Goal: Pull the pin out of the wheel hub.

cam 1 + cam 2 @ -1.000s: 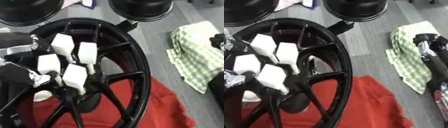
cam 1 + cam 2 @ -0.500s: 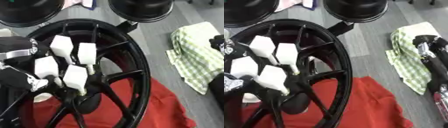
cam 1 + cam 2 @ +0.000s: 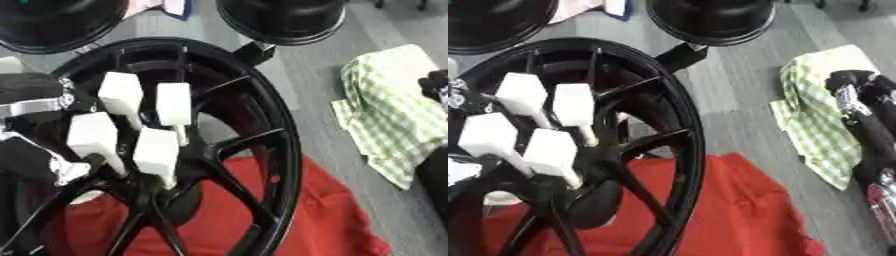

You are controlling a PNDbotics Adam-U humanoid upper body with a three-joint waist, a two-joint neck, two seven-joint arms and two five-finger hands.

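1. on a red cloth (image 3: 324, 220) spread over the grey floor lies the black wheel hub (image 3: 262, 145), its spokes running down to a centre near the bottom left of the left eye view.
2. from the left edge reaches the left hand (image 3: 131, 130), its black fingers (image 3: 157, 152) pointing toward the centre of the wheel.
3. the fingers are close by the leftmost white pin; whether their tips pinch anything i cannot tell.
4. several white pins with block heads show plainly around the centre.
5. at the right edge the right hand (image 3: 868, 115) rests on a green checked cloth (image 3: 820, 125), well apart from the wheel; i cannot tell how it is held.
6. two dark round objects (image 3: 710, 17) sit at the top, beyond the rim.
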